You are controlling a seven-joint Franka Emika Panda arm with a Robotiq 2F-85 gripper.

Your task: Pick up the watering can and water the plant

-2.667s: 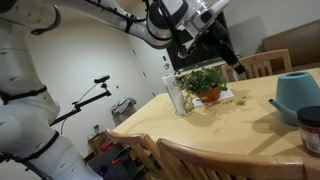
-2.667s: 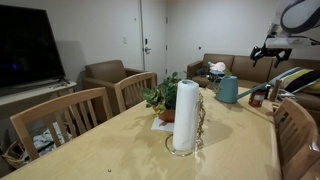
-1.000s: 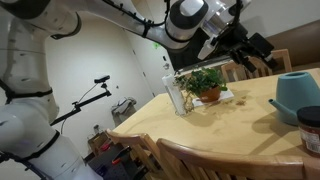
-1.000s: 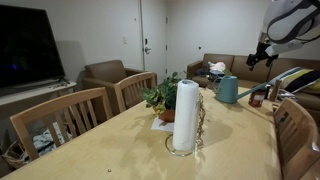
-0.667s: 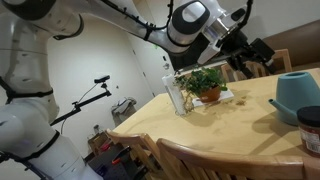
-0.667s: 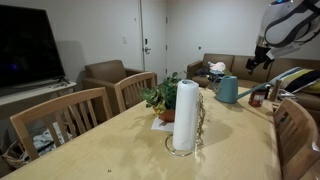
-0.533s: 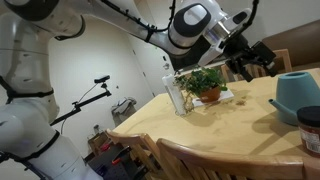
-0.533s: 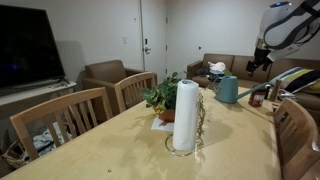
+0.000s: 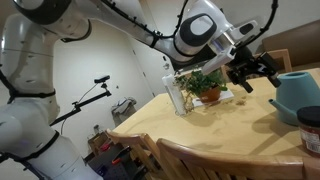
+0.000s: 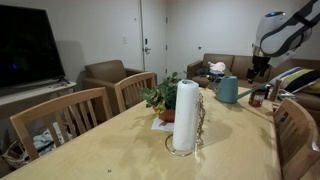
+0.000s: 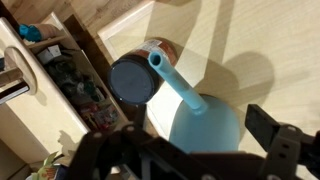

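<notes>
The gripper (image 9: 256,70) hangs empty over the watering can (image 11: 205,125), its jaws spread wide, apparently lined up to straddle the body. The can stands upright near the table (image 9: 190,128) edge, just beside a dark jar (image 11: 134,80). It is well apart from the plant (image 9: 206,84).

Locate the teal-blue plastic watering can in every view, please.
In an exterior view: the teal-blue plastic watering can stands at the right edge, right of the potted plant.
In an exterior view: it stands right of centre, beyond the white paper towel roll.
Wrist view: it fills the lower centre, spout pointing up-left.
Shared landmark: the light wooden table under it.
</notes>
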